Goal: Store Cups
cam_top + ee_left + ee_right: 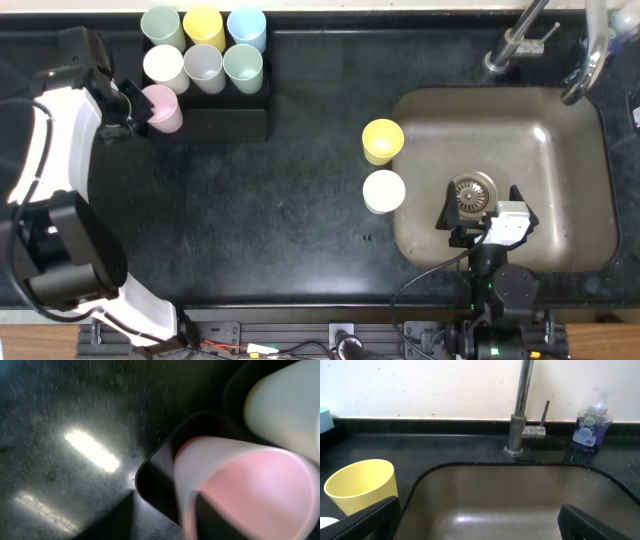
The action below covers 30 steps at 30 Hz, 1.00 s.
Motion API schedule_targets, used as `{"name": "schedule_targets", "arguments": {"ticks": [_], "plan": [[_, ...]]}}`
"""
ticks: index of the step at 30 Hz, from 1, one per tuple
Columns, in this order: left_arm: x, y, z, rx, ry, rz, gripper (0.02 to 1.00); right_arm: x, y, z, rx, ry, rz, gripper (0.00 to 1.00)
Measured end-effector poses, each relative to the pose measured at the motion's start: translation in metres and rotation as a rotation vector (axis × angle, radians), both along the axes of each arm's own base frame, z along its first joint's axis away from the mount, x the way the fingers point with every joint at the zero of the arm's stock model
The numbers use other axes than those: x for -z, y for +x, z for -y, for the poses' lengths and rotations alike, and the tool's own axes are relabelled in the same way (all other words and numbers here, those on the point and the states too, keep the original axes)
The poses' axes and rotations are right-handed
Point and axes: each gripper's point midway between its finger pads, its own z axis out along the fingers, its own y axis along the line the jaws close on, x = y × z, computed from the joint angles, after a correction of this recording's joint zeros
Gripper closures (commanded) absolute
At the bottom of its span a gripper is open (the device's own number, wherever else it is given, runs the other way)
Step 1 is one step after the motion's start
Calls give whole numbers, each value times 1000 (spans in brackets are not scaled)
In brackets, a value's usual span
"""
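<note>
A black cup rack [235, 122] stands at the counter's back left and holds several pastel cups. A pink cup [162, 108] leans at the rack's front-left slot, and my left gripper [128, 100] is close to its rim. The left wrist view has that pink cup [250, 490] up close above the rack's corner [152, 485], with a white cup [285, 405] behind it. A yellow cup [382, 140] and a white cup [383, 190] stand on the counter by the sink's left edge. My right gripper [483, 207] hangs open over the sink, near the yellow cup [362, 485].
The steel sink [560, 130] takes up the right side, with its drain [473, 190] under the right gripper. A tap [521, 405] and a soap bottle [591, 425] stand behind it. Dark counter [280, 220] lies between rack and sink.
</note>
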Motion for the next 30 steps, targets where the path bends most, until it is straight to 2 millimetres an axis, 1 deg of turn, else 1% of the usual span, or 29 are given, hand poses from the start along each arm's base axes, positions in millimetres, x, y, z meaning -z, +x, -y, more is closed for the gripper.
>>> {"name": "schedule_targets", "arguments": {"ticks": [7,9,10,11,13,15,17,18,19,20,21,22,23,24,25,27,28,30], "plan": [[0,1,4,6,-22,8,18,0,0,0,0,0,0,5],[-6,2,6,10,-29,25,18,0,0,0,0,0,0,7],[-13,3,7,15,-28,38,18,0,0,0,0,0,0,5],[-23,4,10,21,-25,60,18,0,0,0,0,0,0,7],[-52,7,16,47,-12,127,18,0,0,0,0,0,0,5],[-97,11,34,103,12,232,18,0,0,0,0,0,0,5],[-145,14,62,182,31,352,18,0,0,0,0,0,0,7],[-169,14,83,234,38,414,18,0,0,0,0,0,0,7],[-190,13,108,293,39,466,20,0,0,0,0,0,0,7],[-208,11,136,357,38,511,18,0,0,0,0,0,0,5],[-218,8,161,414,32,539,18,0,0,0,0,0,0,5],[-224,4,189,479,26,556,18,0,0,0,0,0,0,7],[-222,-1,219,543,17,554,18,0,0,0,0,0,0,5],[-217,-6,242,594,8,542,18,0,0,0,0,0,1,7],[-205,-11,268,648,2,513,18,0,0,0,0,0,1,5],[-172,-19,312,730,-8,434,18,0,0,0,-1,0,0,7],[-153,-24,331,762,-10,387,18,0,0,0,0,0,0,5],[-117,-34,361,811,-9,303,20,0,0,0,0,0,-1,5]]}}
